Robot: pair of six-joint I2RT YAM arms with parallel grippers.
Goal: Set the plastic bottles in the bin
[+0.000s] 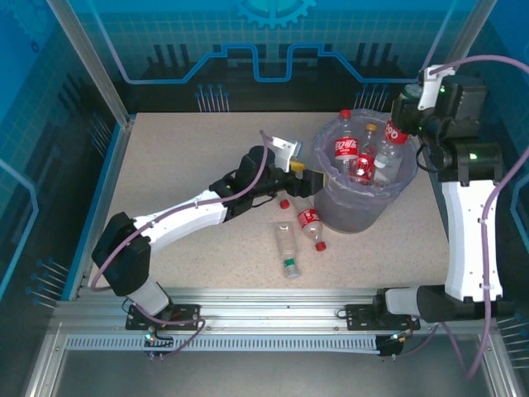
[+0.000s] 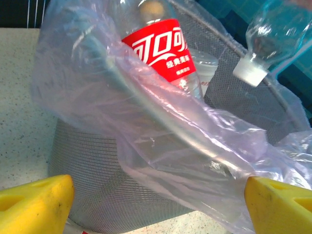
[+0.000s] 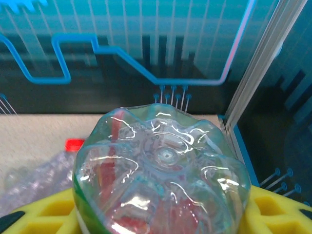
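Bottle (image 3: 163,175) clamped cap-down in my right pincer (image 3: 161,214) above the bin (image 1: 355,217), far-right tabletop (image 1: 190,157); drop step, next I release inside rim. My left pincer (image 2: 156,204) gapes empty beside bin wall; loose bottles (image 1: 311,225) wait mid-tabletop.

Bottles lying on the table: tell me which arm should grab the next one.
Likely left. The open left gripper sits beside the loose bottles; the right gripper holds a bottle above the bin.

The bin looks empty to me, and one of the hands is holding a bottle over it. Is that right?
Not quite. The bin is not empty: several bottles already sit in it, as the top view shows. The rest is right: the right hand is holding a bottle over it.
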